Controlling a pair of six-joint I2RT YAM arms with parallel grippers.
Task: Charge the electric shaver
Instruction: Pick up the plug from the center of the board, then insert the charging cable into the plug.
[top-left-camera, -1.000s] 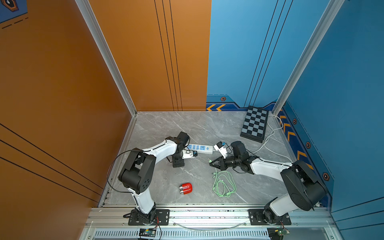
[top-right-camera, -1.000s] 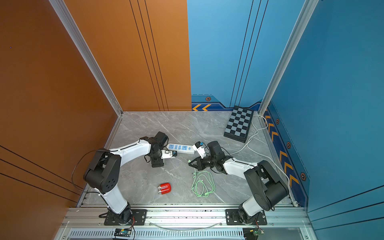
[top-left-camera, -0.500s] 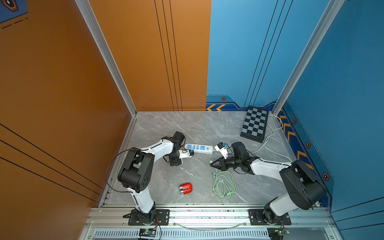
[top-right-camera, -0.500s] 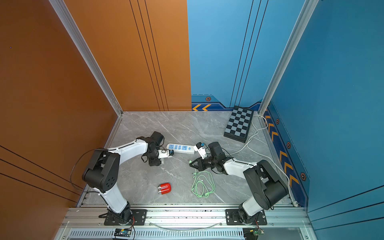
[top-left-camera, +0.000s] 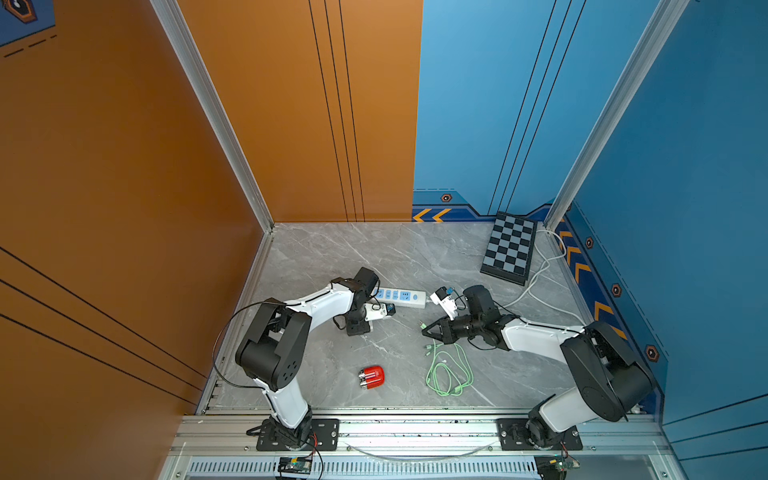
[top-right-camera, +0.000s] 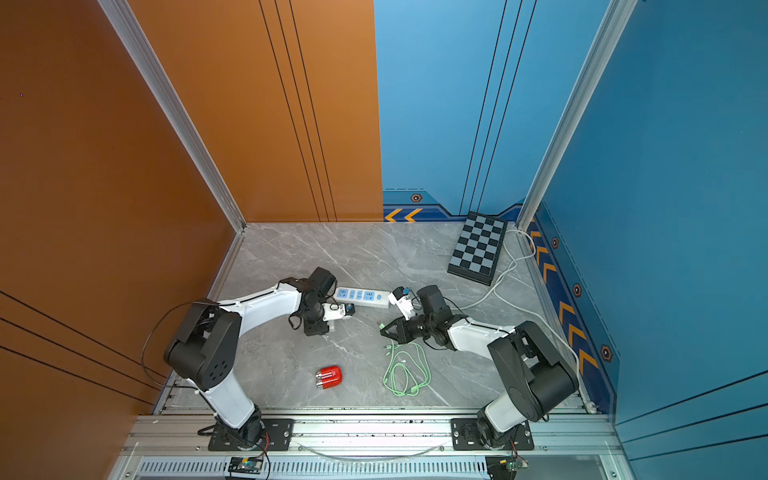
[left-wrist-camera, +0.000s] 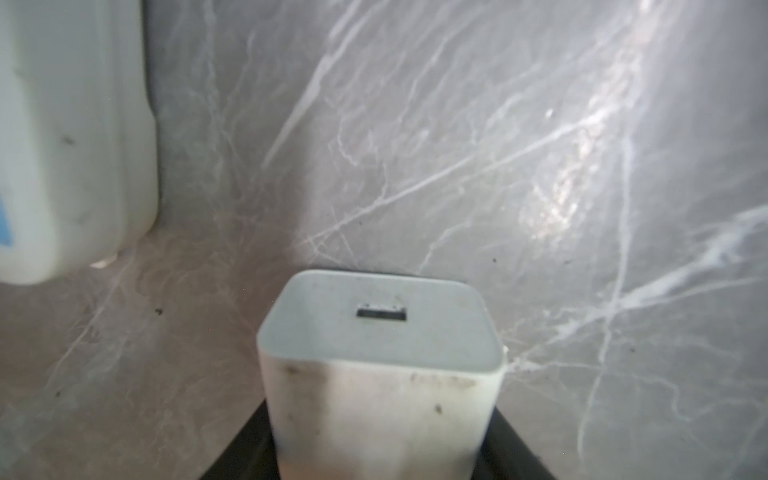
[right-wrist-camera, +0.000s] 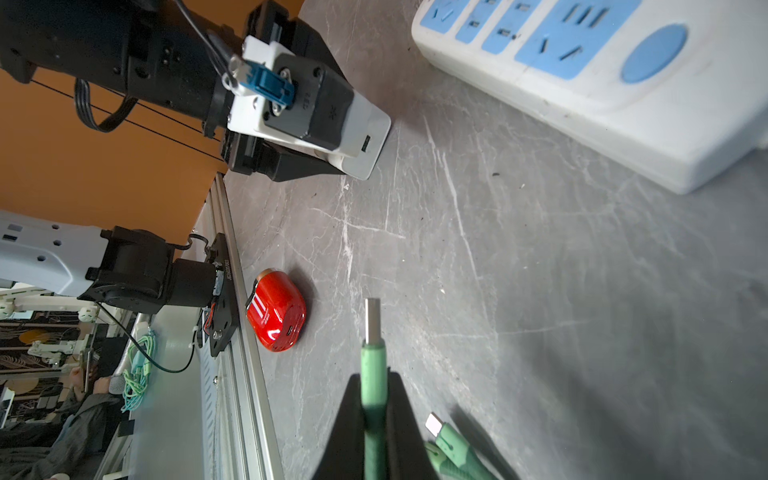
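The electric shaver (top-left-camera: 371, 377) (top-right-camera: 328, 377), red and glossy, lies on the marble floor near the front rail, apart from both arms; the right wrist view shows the electric shaver (right-wrist-camera: 276, 311) too. My left gripper (top-left-camera: 358, 328) (left-wrist-camera: 380, 436) is shut on a white cube charger (left-wrist-camera: 380, 374) (right-wrist-camera: 365, 141), with the port face outward, close to the end of the power strip (left-wrist-camera: 62, 145). My right gripper (top-left-camera: 426, 328) (right-wrist-camera: 374, 399) is shut on the green cable's USB plug (right-wrist-camera: 372, 320), which points toward the left arm.
The white power strip (top-left-camera: 401, 296) (top-right-camera: 361, 297) with blue sockets lies between the arms. The green cable's coil (top-left-camera: 449, 370) (top-right-camera: 405, 372) lies in front of the right gripper. A checkerboard (top-left-camera: 509, 249) and a white cord (top-left-camera: 540, 274) sit at the back right.
The left jaws have narrowed onto the charger, and that wrist shifted slightly right and to the front. The right arm, the shaver and the cable have stayed put.
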